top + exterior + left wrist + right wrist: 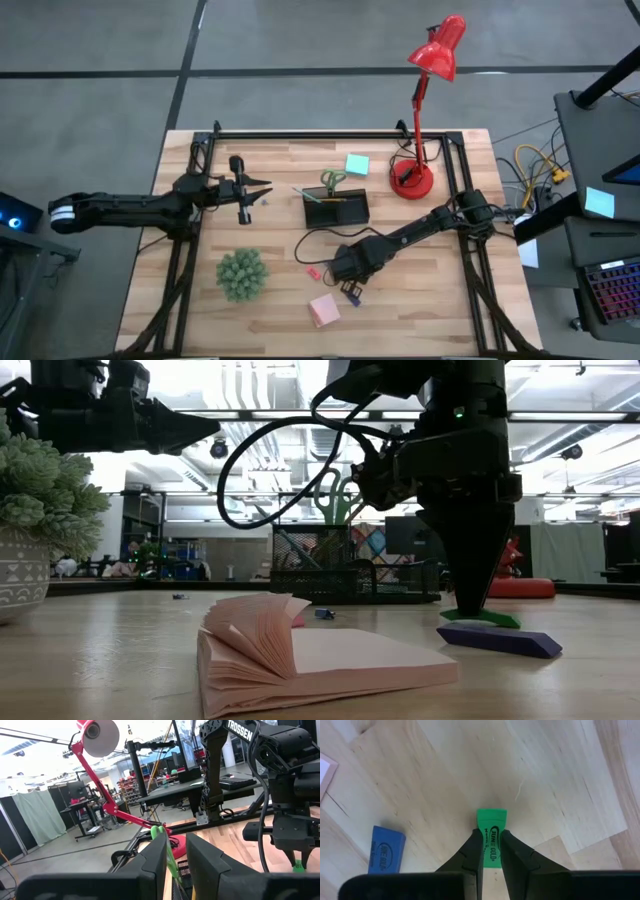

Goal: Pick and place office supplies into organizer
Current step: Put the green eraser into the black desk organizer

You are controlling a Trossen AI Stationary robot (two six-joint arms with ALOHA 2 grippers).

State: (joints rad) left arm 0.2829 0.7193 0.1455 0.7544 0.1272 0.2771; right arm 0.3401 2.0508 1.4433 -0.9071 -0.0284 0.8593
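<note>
A small green eraser (491,820) lies on the wood near the table's middle, with my right gripper (489,834) pointing straight down and shut on it; the low view shows the fingertips (477,605) right on the eraser (482,619). A blue eraser (386,849) lies flat beside it. The black organizer (336,208) stands farther back with the green-handled scissors (333,181) upright in it. My left gripper (262,190) hangs above the table's left half, open by a narrow gap with nothing in it. My right gripper pinches the green eraser by its two long sides (481,838) between its two fingers, which come from above and point down. The fingers stand across the eraser, and one short end (491,813) sticks out free past them. The eraser lies level, low at the tabletop.
A pink sticky-note pad (324,309) with fanned pages lies near the front edge, and a pink eraser (313,272) sits left of my right gripper. A teal pad (357,164) lies behind the organizer. The plant ball (242,274) is front left, the red lamp (412,178) back right.
</note>
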